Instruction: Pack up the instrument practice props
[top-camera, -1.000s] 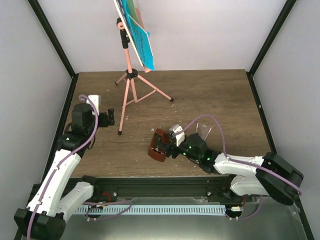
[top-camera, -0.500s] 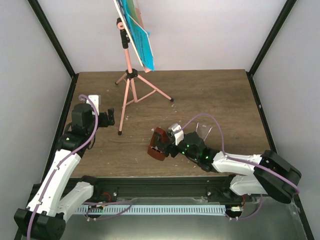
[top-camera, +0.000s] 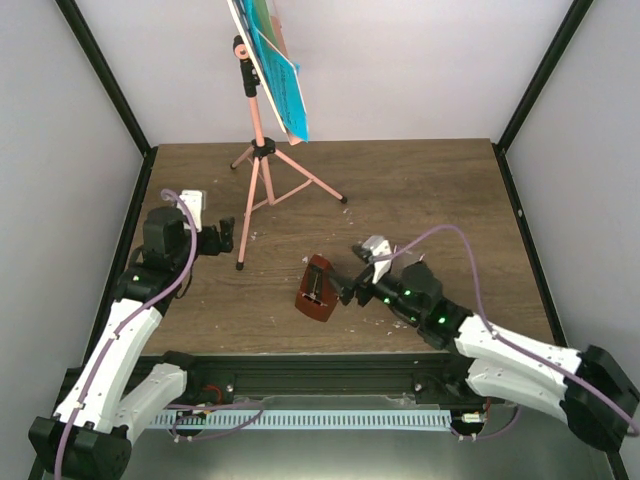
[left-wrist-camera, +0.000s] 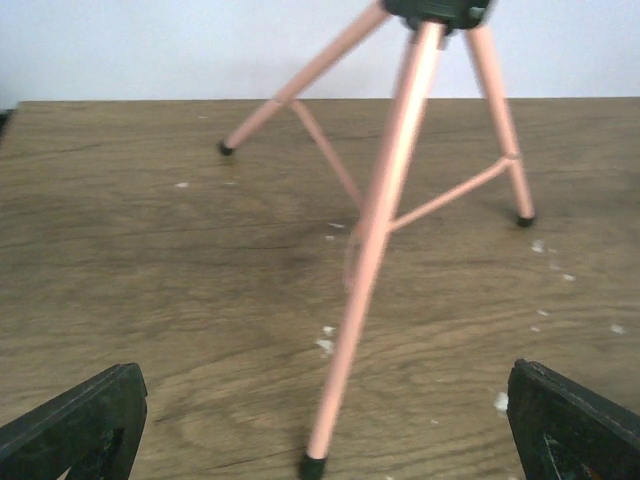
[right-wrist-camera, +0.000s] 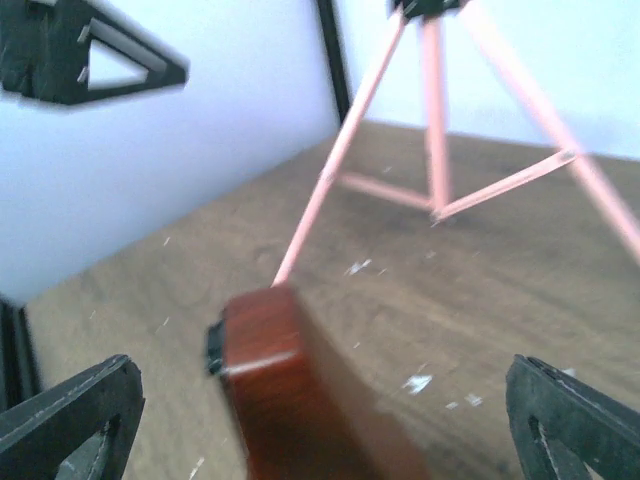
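The pink tripod music stand (top-camera: 257, 150) stands at the back left, with blue sheet-music pages (top-camera: 283, 88) on its desk. The reddish-brown metronome (top-camera: 316, 290) stands free on the table near the front middle. It fills the lower middle of the right wrist view (right-wrist-camera: 290, 400). My right gripper (top-camera: 348, 288) is open and empty just right of it, its jaws either side of it in the wrist view (right-wrist-camera: 320, 420). My left gripper (top-camera: 226, 235) is open and empty, facing the stand's front leg (left-wrist-camera: 365, 260), which stands beyond its jaws (left-wrist-camera: 320, 425).
The wooden table (top-camera: 440, 200) has black frame posts (top-camera: 105, 75) and white walls at its sides and back. The stand's other two legs (left-wrist-camera: 495, 130) spread toward the back. White crumbs (left-wrist-camera: 325, 340) dot the wood.
My right gripper has let go of the metronome and drawn back to the right. The metronome now stands on the table. My left gripper has shifted slightly toward the stand's leg.
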